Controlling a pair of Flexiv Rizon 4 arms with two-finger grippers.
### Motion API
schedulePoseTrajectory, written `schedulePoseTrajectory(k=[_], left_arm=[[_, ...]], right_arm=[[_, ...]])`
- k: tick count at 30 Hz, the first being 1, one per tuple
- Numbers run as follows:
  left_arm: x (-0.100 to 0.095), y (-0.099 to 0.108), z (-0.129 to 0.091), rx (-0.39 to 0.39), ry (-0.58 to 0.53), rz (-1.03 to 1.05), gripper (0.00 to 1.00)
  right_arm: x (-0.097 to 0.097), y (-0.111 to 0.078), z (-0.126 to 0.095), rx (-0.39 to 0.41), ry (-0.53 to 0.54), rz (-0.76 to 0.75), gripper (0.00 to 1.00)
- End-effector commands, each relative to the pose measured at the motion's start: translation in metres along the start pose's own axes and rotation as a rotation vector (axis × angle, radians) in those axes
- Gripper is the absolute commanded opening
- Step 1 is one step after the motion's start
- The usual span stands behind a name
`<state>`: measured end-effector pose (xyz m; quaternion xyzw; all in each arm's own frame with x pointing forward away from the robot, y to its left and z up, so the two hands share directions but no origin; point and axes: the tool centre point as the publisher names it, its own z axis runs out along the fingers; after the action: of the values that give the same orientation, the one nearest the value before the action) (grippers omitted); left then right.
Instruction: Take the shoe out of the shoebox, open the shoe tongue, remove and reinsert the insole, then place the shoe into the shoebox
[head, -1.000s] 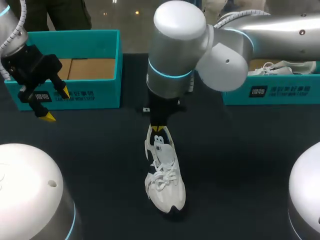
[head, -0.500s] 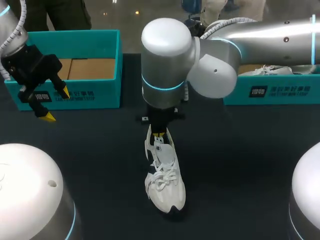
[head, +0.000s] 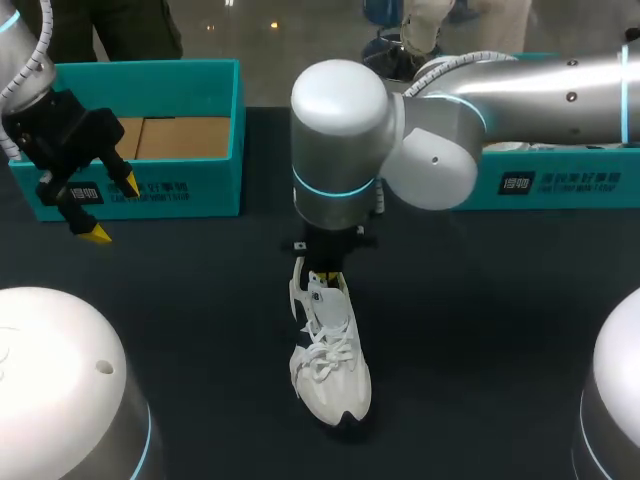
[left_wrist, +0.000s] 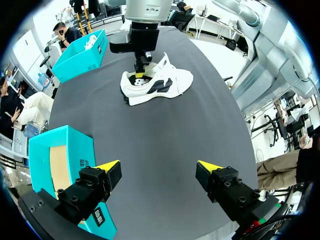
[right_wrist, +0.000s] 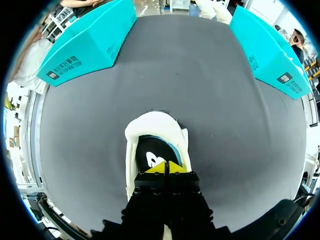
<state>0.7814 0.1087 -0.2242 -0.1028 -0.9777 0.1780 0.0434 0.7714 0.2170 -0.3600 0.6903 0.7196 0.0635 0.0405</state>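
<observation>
A white shoe (head: 330, 360) with a black insole lies on the dark table, toe toward the near edge; it also shows in the left wrist view (left_wrist: 160, 85). My right gripper (head: 320, 277) hangs over its heel opening, fingers shut, the yellow tips together just above the insole (right_wrist: 150, 152) inside the shoe (right_wrist: 155, 130). Whether the tips (right_wrist: 165, 167) pinch anything I cannot tell. My left gripper (head: 112, 208) stands open and empty in front of the left teal shoebox (head: 140, 190), far from the shoe. From the left wrist, its own gripper (left_wrist: 159, 166) is wide open over bare table.
The left shoebox (left_wrist: 75, 145) holds brown cardboard. A second teal shoebox (head: 560, 180) stands at the back right, partly hidden by my right arm. Both boxes (right_wrist: 85, 45) (right_wrist: 265, 50) lie beyond the shoe's heel in the right wrist view.
My right gripper has come down a little toward the shoe's heel opening, its arm shifting slightly. The left arm and the shoe have not moved.
</observation>
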Motion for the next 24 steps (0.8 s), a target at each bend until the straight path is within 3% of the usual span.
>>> schedulePoseTrajectory(k=[1, 14, 24], left_arm=[[0.001, 0.0, 0.0, -0.002, 0.0, 0.0, 1.0], [0.001, 0.0, 0.0, -0.002, 0.0, 0.0, 1.0], [0.001, 0.0, 0.0, -0.002, 0.0, 0.0, 1.0]], right_arm=[[-0.001, 0.003, 0.012, 0.008, 0.009, -0.003, 0.0], [0.005, 0.0, 0.036, 0.043, 0.042, -0.015, 0.0], [0.006, 0.0, 0.015, 0.015, 0.022, -0.013, 0.0]])
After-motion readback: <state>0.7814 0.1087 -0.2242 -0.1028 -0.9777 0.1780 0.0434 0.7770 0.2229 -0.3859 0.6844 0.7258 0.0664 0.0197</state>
